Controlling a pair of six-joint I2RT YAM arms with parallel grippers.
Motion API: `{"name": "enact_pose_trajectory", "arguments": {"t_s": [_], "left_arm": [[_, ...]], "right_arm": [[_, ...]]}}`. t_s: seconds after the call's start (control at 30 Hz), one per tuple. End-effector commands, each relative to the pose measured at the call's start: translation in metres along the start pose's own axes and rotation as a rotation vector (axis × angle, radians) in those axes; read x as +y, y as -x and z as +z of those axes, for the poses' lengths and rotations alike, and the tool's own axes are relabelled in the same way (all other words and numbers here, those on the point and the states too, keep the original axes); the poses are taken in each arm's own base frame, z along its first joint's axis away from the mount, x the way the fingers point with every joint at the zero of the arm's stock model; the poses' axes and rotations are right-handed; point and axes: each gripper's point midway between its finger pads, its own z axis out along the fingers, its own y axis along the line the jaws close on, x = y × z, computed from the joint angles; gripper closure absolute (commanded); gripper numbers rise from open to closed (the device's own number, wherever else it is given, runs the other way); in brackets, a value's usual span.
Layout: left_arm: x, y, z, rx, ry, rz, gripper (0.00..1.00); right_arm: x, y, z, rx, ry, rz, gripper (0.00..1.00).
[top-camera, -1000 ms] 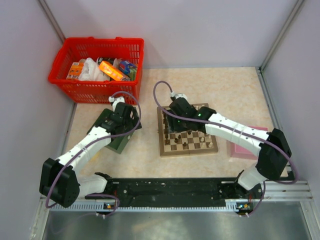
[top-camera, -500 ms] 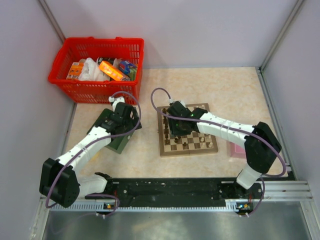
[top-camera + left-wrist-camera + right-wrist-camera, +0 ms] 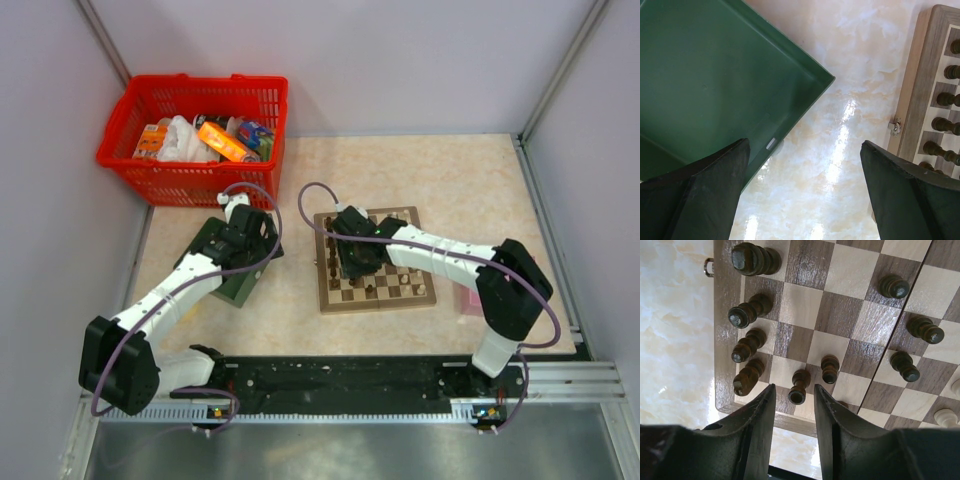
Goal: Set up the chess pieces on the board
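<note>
At the left edge of the board (image 3: 375,305), the right gripper (image 3: 794,388) is hanging low over the second file in from the tan border. 1 dark pawn (image 3: 799,386) is standing directly between its 2 fingers (image 3: 760,425), just below the tips. The pawn is upright, so its long axis is running straight up toward the claw, and the fingers are flanking it from either side.

The jaws are standing narrow. A sliver of gap is showing on each side of the pawn, so they are not yet seeming to pinch it, though contact lower down is hard to judge. A second dark pawn (image 3: 829,369) is standing just beside, on the right finger's side. A row of taller dark pieces (image 3: 747,315) is lining the border on the other side. The approach is therefore looking tight on both flanks.

The right arm is clearly the nearer one. The left gripper (image 3: 805,144) is hovering well apart, off the board, over a corner of the green tray (image 3: 715,75) and the bare table. Its jaws are spread wide and are holding nothing.

2 pale pieces are showing at the right edge of the right wrist view.
</note>
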Motion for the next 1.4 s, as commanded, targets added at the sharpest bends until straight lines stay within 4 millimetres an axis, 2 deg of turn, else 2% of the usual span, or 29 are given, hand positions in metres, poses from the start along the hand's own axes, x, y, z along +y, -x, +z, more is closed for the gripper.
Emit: {"name": "enact_pose_trajectory", "arguments": {"t_s": [0.0, 0.2, 0.4, 0.43, 0.5, 0.73, 0.97, 1.17, 1.37], "left_arm": [[-0.008, 0.014, -0.004, -0.043, -0.033, -0.029, 0.03], [-0.005, 0.011, -0.003, -0.038, -0.024, -0.028, 0.03], [-0.005, 0.011, -0.003, -0.04, -0.022, -0.028, 0.03], [-0.005, 0.011, -0.003, -0.042, -0.022, -0.027, 0.03], [-0.005, 0.011, -0.004, -0.041, -0.023, -0.028, 0.03], [-0.006, 0.009, -0.003, -0.034, -0.028, -0.026, 0.03], [-0.005, 0.009, -0.003, -0.038, -0.032, -0.035, 0.03], [-0.005, 0.009, -0.005, -0.043, -0.035, -0.037, 0.04], [0.003, 0.013, -0.01, -0.068, -0.003, -0.052, 0.05]], "right_arm": [[0.0, -0.004, 0.005, 0.016, -0.016, -0.009, 0.64], [-0.002, -0.007, 0.009, 0.024, -0.026, -0.013, 0.67], [-0.001, -0.005, 0.009, 0.02, -0.028, -0.021, 0.76], [0.0, -0.005, 0.008, 0.018, -0.025, -0.027, 0.82], [0.0, -0.006, 0.007, 0.019, -0.026, -0.029, 0.85], [0.005, -0.008, -0.008, 0.002, -0.03, -0.062, 0.86], [0.018, -0.021, -0.026, -0.003, 0.001, -0.12, 0.86], [0.033, -0.024, -0.023, 0.002, 0.021, -0.161, 0.86], [0.05, -0.024, -0.016, 0.007, 0.042, -0.203, 0.86]]}}
